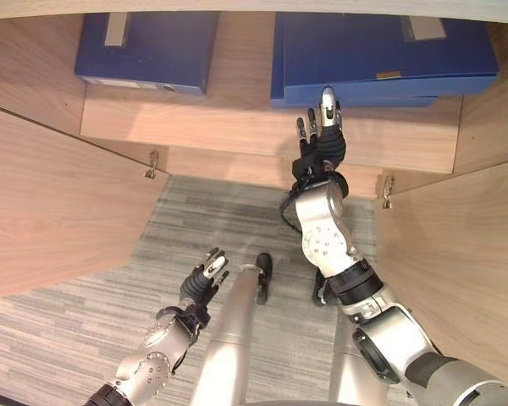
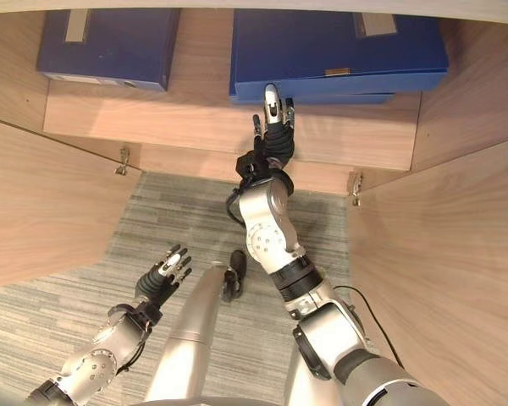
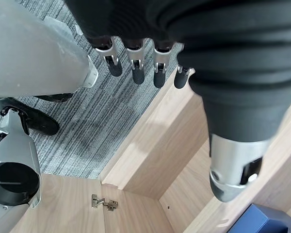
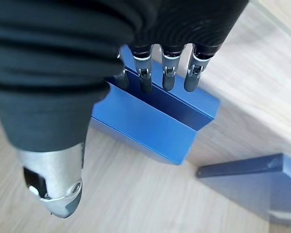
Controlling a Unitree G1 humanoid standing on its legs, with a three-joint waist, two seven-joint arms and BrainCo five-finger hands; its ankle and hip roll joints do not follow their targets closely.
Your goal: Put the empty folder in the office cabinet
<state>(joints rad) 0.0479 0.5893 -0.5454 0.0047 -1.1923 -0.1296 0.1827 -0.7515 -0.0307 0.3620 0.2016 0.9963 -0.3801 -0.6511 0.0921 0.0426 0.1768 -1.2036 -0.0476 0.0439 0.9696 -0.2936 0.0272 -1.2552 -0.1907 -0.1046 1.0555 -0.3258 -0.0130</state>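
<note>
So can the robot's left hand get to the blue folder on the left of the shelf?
Probably yes: the left hand hangs low and open over the carpet, the cabinet doors stand open, and nothing blocks the folder.

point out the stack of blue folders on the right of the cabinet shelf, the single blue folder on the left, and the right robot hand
Stacked blue folders (image 1: pixel 381 51), left eye view, top cover.
Single blue folder (image 1: pixel 148 46), left eye view, top cover.
Right robot hand (image 1: pixel 323 139), left eye view, back of the hand.

A wooden cabinet shelf (image 1: pixel 237 127) carries one blue folder (image 1: pixel 148 49) at its left and two stacked folders (image 1: pixel 381 55) at its right.
</note>
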